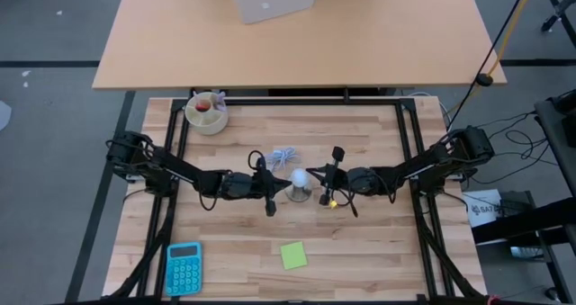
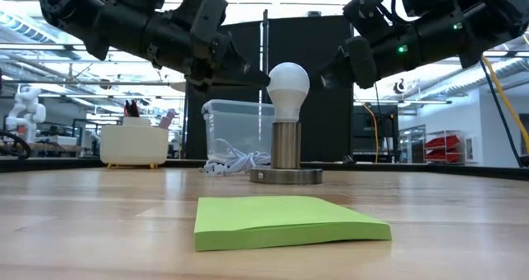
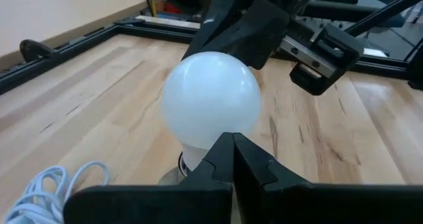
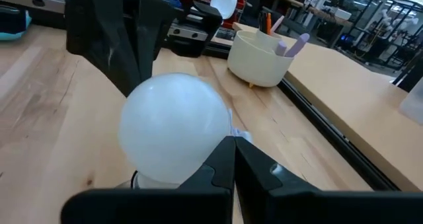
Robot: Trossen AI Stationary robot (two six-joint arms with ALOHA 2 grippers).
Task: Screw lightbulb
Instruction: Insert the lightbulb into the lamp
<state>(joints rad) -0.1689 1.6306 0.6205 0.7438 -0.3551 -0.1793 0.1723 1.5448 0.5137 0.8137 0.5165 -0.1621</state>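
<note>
The white lightbulb [image 2: 288, 86] stands upright with its base in the metal socket post on the grey disc [image 2: 286, 175] at the table's middle [image 1: 298, 178]. My left gripper [image 1: 274, 186] is shut, level, at the globe's left side. My right gripper [image 1: 324, 183] is shut, level, at the globe's right side. Each wrist view shows the globe just beyond the closed fingertips, in the left wrist view [image 3: 211, 98] and in the right wrist view [image 4: 175, 125]. My left gripper's shut fingertips [image 2: 261, 78] come level from the table's left and reach the globe's left side [image 2: 270, 80]; whether they touch it I cannot tell. My right gripper's shut fingertips [image 2: 324, 75] come level from the right and stand close to the globe's right side; touch cannot be told.
A coiled white cable [image 1: 281, 156] lies just behind the socket. A cream bowl with pens [image 1: 207, 112] stands at the far left. A blue calculator [image 1: 184, 267] and a green sticky-note pad [image 1: 293, 255] lie near the front edge.
</note>
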